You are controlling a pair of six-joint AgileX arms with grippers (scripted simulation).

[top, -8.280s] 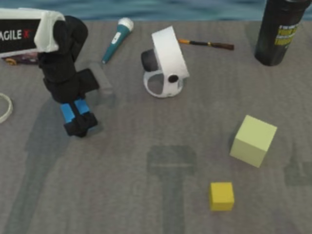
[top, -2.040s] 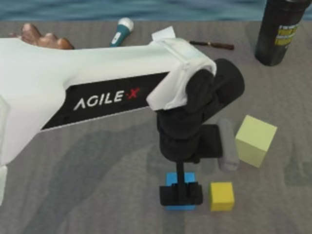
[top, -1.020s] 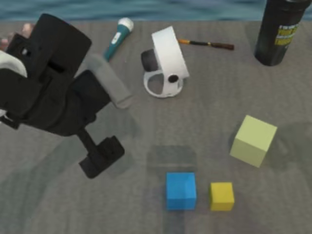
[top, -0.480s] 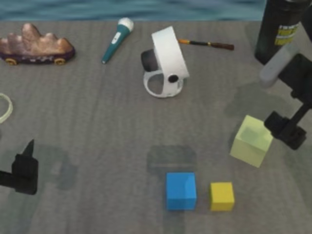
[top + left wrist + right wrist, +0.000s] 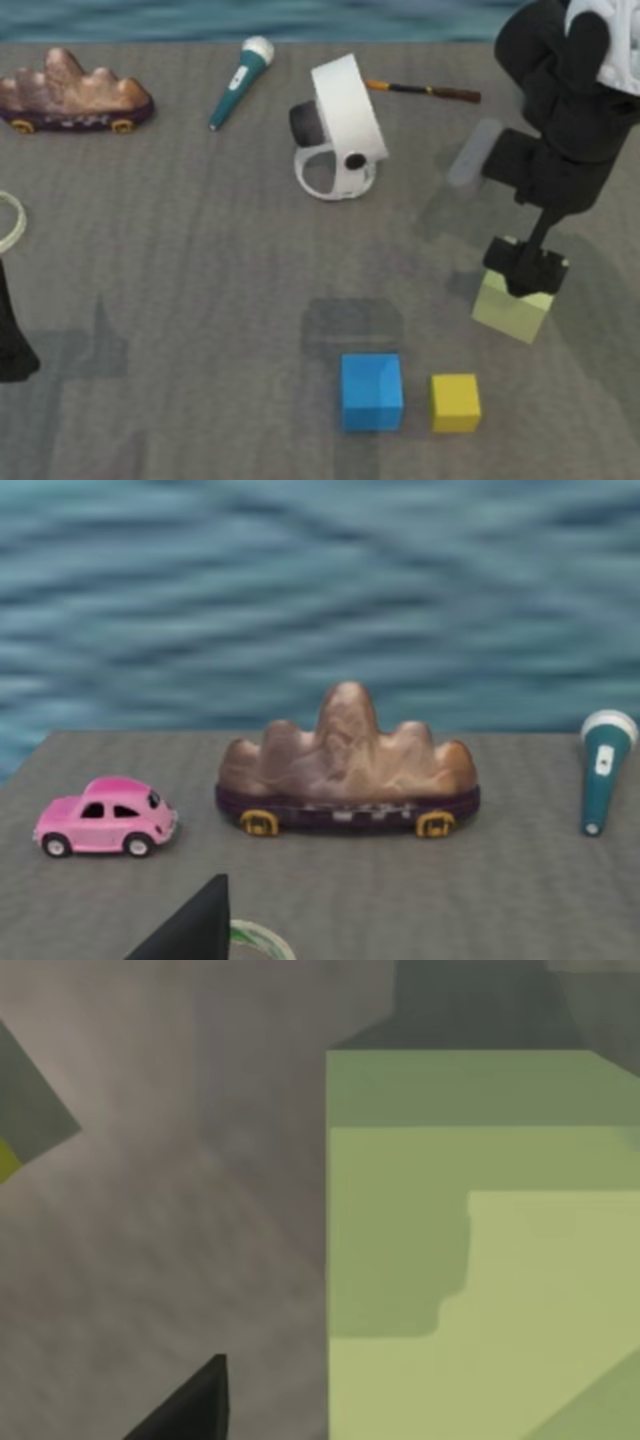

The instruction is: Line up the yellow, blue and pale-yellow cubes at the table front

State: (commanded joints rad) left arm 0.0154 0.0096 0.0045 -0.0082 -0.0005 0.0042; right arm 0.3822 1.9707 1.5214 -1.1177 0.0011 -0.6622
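Hovering right gripper (image 5: 525, 268) directly over pale cube (image 5: 508, 312) at right of table (image 5: 200, 280), can't tell if fingers are open or closed; blue cube (image 5: 371, 391) and yellow cube (image 5: 455, 402) sit side by side at near edge, apart; left arm parked near-left

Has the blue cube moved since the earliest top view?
Yes. The blue cube was held in the left gripper near the table's left rear; now it rests at the front, just left of the yellow cube, which has stayed put.
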